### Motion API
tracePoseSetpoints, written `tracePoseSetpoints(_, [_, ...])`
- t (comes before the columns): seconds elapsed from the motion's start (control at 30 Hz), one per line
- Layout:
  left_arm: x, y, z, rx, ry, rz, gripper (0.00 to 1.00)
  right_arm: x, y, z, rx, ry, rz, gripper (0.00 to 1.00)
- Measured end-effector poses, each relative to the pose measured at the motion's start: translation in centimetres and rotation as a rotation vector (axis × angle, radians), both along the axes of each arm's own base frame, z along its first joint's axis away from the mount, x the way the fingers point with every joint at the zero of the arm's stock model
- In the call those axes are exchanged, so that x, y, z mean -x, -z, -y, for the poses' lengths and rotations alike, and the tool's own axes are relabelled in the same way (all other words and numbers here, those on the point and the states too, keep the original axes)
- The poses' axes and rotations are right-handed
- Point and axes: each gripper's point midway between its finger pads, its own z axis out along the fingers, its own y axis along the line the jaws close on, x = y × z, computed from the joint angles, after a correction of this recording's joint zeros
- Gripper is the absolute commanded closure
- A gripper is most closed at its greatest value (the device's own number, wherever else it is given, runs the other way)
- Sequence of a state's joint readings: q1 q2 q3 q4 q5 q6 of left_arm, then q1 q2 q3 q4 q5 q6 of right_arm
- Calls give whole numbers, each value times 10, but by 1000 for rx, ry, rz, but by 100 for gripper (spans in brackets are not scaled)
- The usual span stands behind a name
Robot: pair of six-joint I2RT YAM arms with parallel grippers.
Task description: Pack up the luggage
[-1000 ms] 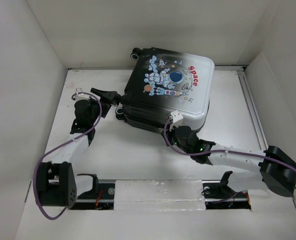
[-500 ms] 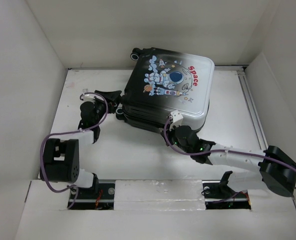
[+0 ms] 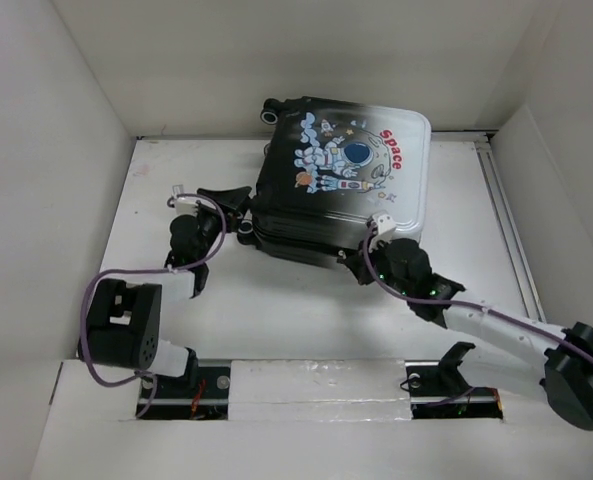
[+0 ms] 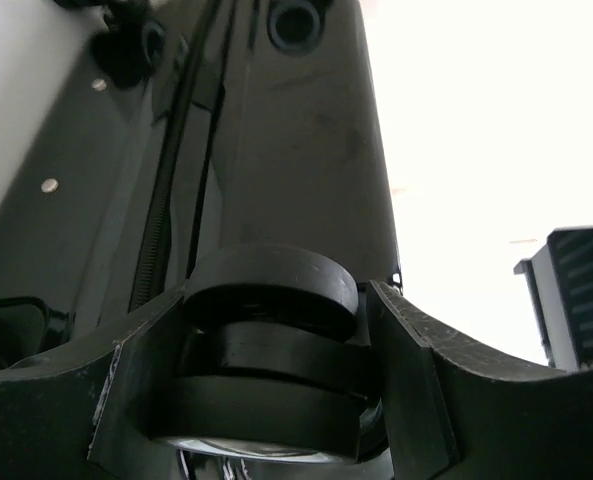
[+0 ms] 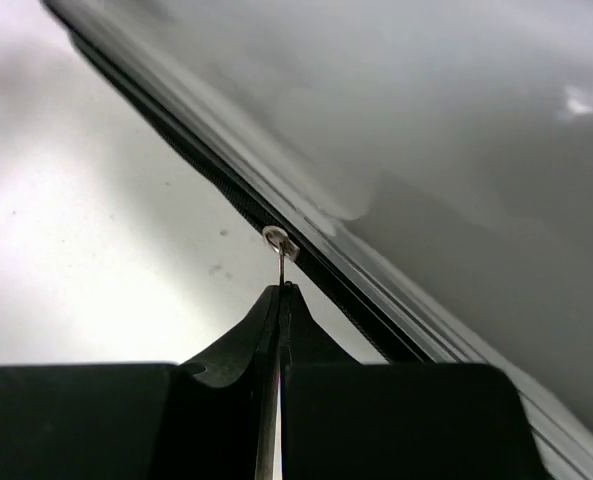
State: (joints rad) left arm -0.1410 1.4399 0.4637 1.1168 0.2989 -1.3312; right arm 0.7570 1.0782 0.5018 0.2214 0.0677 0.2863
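The luggage lies flat and closed at the back of the table, astronaut print facing up. My left gripper is at its near-left corner, shut on a black wheel that fills the space between the fingers. The dark shell and its zipper line rise above the wheel. My right gripper is at the case's front edge. Its jaws are shut on the thin metal zipper pull, which hangs from the slider on the zipper track.
White walls enclose the table on the left, back and right. A rail runs along the right side. The arm bases and mounting bar sit at the near edge. Purple cables loop off both arms.
My left gripper has closed from wide open onto the wheel. My right gripper has slid to the right along the front edge with the zipper pull. The case has turned slightly.
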Motion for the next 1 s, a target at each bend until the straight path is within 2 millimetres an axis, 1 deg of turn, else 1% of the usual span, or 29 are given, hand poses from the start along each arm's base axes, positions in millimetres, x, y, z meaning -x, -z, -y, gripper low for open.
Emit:
tracePoseSetpoints(0.1, [22, -4, 21, -36, 15, 23, 100, -6, -2, 23, 8, 23, -17, 100])
tracePoseSetpoints(0.2, [51, -12, 48, -62, 56, 68, 100, -9, 3, 41, 31, 47, -45, 100])
tracePoseSetpoints(0.23, [61, -14, 55, -64, 66, 80, 100, -8, 6, 44, 37, 51, -57, 100])
tracePoseSetpoints(0.3, [81, -16, 68, -64, 86, 97, 100, -5, 11, 41, 45, 38, -74, 100])
tracePoseSetpoints(0.4, [102, -11, 80, -89, 93, 99, 100, 5, 14, 24, 26, 1, -63, 100])
tracePoseSetpoints(0.47, [109, -9, 83, -99, 80, 94, 100, 13, 16, 9, 8, -22, -44, 100])
tracePoseSetpoints(0.5, [111, -9, 85, -102, 78, 93, 100, 21, 16, -4, 0, -55, -37, 100])
tracePoseSetpoints(0.53, [114, -8, 88, -108, 87, 91, 100, 33, 16, -21, -9, -107, -34, 100])
tracePoseSetpoints(0.6, [122, -3, 97, -118, 130, 79, 100, 55, 22, -48, -5, -190, -34, 100])
tracePoseSetpoints(0.63, [127, -1, 103, -121, 162, 76, 100, 63, 22, -57, -8, -217, -30, 100])
tracePoseSetpoints(0.7, [136, 1, 114, -127, 221, 75, 100, 74, 20, -71, -14, -251, -21, 100])
tracePoseSetpoints(0.77, [140, 1, 122, -132, 266, 76, 100, 75, 20, -75, -15, -251, -8, 100])
tracePoseSetpoints(0.83, [140, 1, 126, -135, 275, 74, 100, 71, 20, -79, -23, -237, 7, 100])
tracePoseSetpoints(0.93, [136, 1, 133, -145, 263, 64, 100, 59, 22, -83, -35, -183, 48, 100])
tracePoseSetpoints(1.0, [136, 1, 143, -153, 263, 55, 100, 50, 19, -85, -58, -135, 78, 100])
